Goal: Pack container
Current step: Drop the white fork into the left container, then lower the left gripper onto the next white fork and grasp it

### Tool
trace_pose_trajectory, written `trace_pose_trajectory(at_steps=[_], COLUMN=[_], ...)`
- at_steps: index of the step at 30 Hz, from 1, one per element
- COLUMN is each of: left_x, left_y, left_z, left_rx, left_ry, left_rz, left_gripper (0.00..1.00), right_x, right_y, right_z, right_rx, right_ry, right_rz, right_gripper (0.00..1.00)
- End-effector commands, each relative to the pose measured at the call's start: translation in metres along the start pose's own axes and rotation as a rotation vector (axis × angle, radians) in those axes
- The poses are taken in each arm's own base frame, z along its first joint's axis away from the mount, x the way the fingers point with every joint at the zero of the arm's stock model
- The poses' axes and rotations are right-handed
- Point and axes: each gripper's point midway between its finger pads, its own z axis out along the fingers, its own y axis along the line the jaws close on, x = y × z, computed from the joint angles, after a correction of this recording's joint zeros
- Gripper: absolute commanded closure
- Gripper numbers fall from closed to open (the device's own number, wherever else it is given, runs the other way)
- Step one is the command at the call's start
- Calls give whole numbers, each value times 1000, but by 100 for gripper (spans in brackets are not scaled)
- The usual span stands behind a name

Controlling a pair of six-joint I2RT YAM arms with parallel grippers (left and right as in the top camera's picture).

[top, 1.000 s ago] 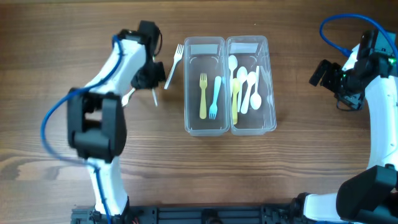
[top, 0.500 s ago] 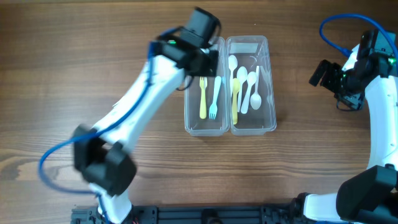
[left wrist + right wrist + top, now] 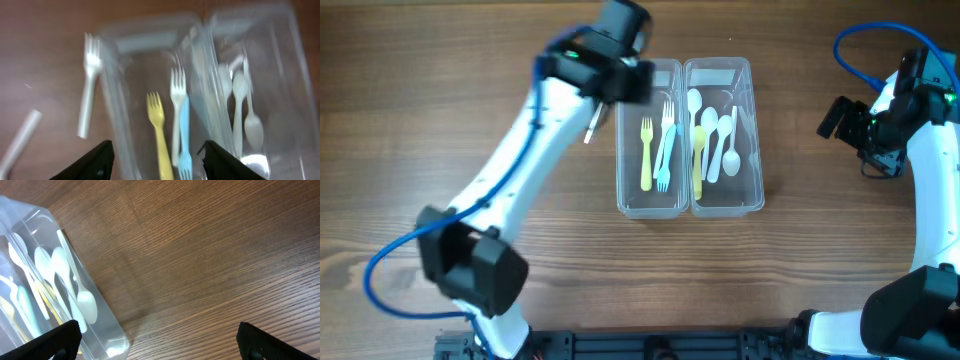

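Note:
Two clear containers stand side by side, the left one [image 3: 630, 190] holding forks and the right one [image 3: 752, 180] holding spoons [image 3: 715, 150]. In the left one a white fork [image 3: 177, 100] lies beside a yellow fork [image 3: 157, 130] and across a blue fork [image 3: 185, 135]. My left gripper [image 3: 625, 80] hovers over that container's far end, jaws open and empty [image 3: 157, 165]. Another white fork [image 3: 87, 90] lies on the table left of the container. Far to the right, my right gripper [image 3: 850, 120] is wide open over bare wood [image 3: 167, 345].
A white utensil handle [image 3: 20, 142] lies on the wood further left of the loose fork. The spoon container's corner [image 3: 112, 340] shows at the left of the right wrist view. The wooden table [image 3: 820, 250] surrounds the containers.
My left arm swung from the table's left side to above the left container and opened. A white fork now lies in that container. The right arm has not moved.

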Motion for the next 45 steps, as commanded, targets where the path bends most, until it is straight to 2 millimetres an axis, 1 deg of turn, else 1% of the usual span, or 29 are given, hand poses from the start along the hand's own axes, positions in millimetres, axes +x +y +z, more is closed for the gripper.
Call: trace_pose_trajectory(at_steps=[1, 4, 5, 6, 7, 8, 9, 10, 15, 18, 20, 22, 25, 27, 30, 32, 35, 38, 40, 41, 45], left_x=[-26, -21, -15, -10, -6, 1, 5, 11, 40, 51, 56, 61, 63, 64, 63, 64, 64, 59, 53, 51, 51], left_y=[55, 91, 106, 114, 116, 118, 119, 121, 128, 130, 126, 121, 113, 105, 98, 103, 115, 120, 113, 106, 92], left_z=[-1, 24, 40, 52, 62, 78, 88, 103, 150, 165, 174, 180, 182, 183, 185, 184, 181, 176, 171, 169, 169], left_rx=[-82, -126, -131, -125, -108, -83, -77, -79, -79, -74, -50, -15, 1, 11, 15, -21, -86, -100, -81, -55, -41], left_ry=[-53, 2, 43, 72, 94, 123, 138, 160, 256, 286, 300, 310, 317, 315, 309, 313, 319, 302, 283, 275, 269], left_rz=[86, 66, 67, 67, 74, 87, 89, 92, 102, 107, 128, 158, 198, 234, 246, 246, 179, 87, 50, 52, 29], left_gripper=[44, 47, 49, 49, 50, 51, 51, 51, 51, 52, 54, 57, 60, 59, 57, 56, 57, 57, 57, 57, 56], right_x=[3, 4, 4, 4, 4, 4, 4, 5, 10, 11, 12, 13, 14, 14, 14, 15, 14, 13, 13, 13, 13], right_y=[0, 0, 0, 0, 0, 0, 0, 0, -2, -2, -2, -2, -3, -3, -3, -3, -3, -2, -2, -2, -2], right_z=[4, 4, 4, 4, 4, 4, 4, 4, 4, 4, 4, 4, 4, 4, 4, 4, 4, 4, 4, 4, 4], right_rx=[-6, -5, -5, -5, -4, -4, -4, -3, 2, 3, 4, 5, 6, 6, 6, 7, 6, 5, 5, 5, 5], right_ry=[17, 21, 22, 22, 22, 22, 23, 26, 47, 50, 54, 58, 61, 61, 62, 65, 61, 58, 58, 58, 59], right_rz=[3, 3, 4, 4, 3, 4, 4, 4, 6, 7, 7, 8, 8, 8, 8, 8, 8, 8, 8, 8, 8], right_gripper=[0, 0, 0, 0, 0, 0, 0, 0, 0, 0, 0, 0, 0, 0, 0, 0, 0, 0, 0, 0, 0])
